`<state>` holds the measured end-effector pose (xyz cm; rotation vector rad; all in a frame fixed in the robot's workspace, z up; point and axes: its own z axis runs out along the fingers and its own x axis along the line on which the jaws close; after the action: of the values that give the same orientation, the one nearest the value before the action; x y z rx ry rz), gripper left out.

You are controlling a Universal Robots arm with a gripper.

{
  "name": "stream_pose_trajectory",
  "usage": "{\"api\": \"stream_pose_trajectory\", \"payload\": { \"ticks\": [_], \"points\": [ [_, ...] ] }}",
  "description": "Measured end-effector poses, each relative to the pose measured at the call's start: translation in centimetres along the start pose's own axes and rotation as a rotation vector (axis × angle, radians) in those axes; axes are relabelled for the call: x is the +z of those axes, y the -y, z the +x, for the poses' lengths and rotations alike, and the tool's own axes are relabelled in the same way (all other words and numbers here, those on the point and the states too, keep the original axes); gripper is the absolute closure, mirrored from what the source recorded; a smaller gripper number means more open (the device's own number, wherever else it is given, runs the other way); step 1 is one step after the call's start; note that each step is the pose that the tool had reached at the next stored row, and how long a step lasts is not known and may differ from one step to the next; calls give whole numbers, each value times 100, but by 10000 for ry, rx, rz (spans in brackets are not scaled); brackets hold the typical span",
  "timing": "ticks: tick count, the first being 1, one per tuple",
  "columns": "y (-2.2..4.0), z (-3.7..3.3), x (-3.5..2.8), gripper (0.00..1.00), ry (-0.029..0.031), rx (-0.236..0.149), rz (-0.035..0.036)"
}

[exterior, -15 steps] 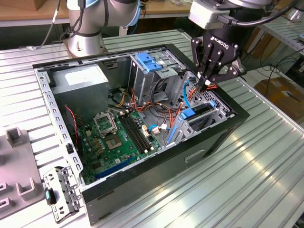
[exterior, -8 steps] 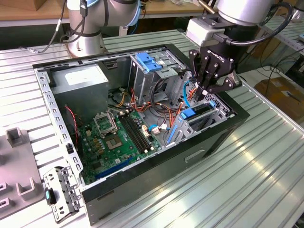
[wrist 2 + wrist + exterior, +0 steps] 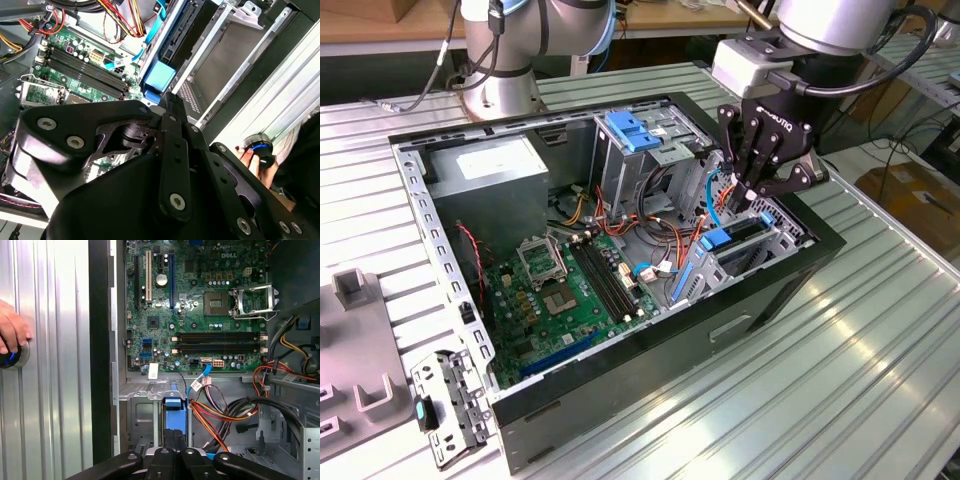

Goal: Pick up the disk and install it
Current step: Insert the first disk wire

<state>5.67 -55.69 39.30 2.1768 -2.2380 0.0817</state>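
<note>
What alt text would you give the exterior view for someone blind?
A black robot claw hangs inside an open computer case, just above the blue-railed disk standing in its drive cage. A green motherboard lies toward the exterior view's left.

You are working in bright, even light from above. Just outside the computer case, the ribbed table glares almost white. Inside the case the motherboard is evenly lit, while the gripper above it reads as a near-black mass.
</note>
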Motion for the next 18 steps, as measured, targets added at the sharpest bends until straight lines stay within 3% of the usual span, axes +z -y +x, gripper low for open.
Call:
{"api": "stream_pose_trajectory", "payload": {
  "ticks": [7, 9, 14, 16, 18],
  "points": [
    [0, 0, 3, 89, 0, -1, 0],
    [41, -3, 7, 89, 3, -11, 1],
    [293, -25, 16, 89, -1, -57, 1],
    [441, -43, 21, 89, 0, -102, 3],
    [521, -55, 23, 89, 1, -131, 4]
  ]
}}
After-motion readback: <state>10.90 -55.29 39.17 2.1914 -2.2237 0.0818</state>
